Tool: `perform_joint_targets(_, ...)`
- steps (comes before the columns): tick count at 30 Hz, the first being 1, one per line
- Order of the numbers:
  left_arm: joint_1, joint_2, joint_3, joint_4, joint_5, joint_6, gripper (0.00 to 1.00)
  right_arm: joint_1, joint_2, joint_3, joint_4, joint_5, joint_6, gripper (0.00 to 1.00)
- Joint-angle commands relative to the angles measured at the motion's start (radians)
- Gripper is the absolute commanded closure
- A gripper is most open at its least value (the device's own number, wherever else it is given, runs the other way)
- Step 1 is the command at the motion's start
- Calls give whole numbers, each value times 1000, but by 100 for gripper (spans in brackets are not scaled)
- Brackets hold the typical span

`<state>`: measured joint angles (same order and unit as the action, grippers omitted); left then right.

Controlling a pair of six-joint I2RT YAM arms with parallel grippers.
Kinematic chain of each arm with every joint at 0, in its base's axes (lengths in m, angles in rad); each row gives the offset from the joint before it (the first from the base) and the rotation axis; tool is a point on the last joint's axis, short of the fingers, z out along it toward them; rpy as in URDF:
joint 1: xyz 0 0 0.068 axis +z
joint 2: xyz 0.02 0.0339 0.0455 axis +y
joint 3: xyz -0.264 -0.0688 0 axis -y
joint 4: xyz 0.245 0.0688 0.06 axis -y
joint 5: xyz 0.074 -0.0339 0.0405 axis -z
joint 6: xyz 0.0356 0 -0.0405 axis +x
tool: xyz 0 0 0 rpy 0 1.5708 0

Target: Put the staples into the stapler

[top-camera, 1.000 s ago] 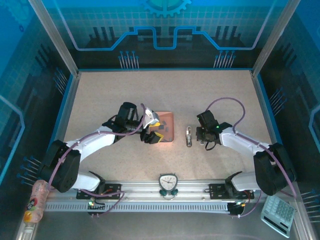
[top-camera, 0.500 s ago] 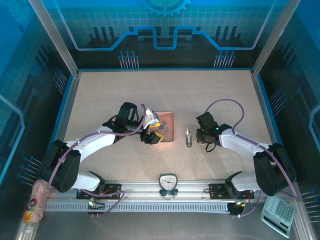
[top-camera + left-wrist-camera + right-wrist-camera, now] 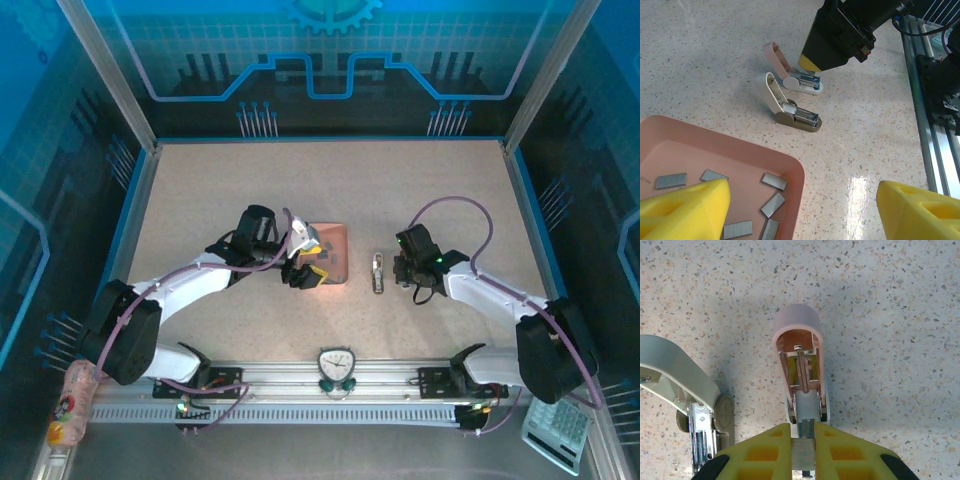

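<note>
Two small staplers lie side by side with lids flipped up: a pink stapler and a white-and-tan stapler. My right gripper is shut on a grey strip of staples, held right at the front end of the pink stapler's open channel. Several more staples lie in the pink tray. Above that tray's corner hangs my left gripper, open, with nothing between its yellow fingers.
The speckled tabletop stretches out round the staplers. An aluminium rail with the arm mounts runs along the near edge, with a small clock on it. Blue walls enclose the table.
The right arm's elbow and forearm have shifted slightly, and its gripper stays at the pink stapler with the strip. The left arm has not moved.
</note>
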<state>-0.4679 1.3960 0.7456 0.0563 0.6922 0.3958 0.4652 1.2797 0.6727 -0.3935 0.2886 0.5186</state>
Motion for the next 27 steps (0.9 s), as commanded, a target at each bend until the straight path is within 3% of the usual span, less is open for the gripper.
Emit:
perform_joint_targets(1,-8,12,29,-20,4,25,22,-2,16,-4,-26,18,-21,85)
perform_joint_targets(27,-12,17,35,-39,0,40,22,0,58,-5,-20,5,-43,85)
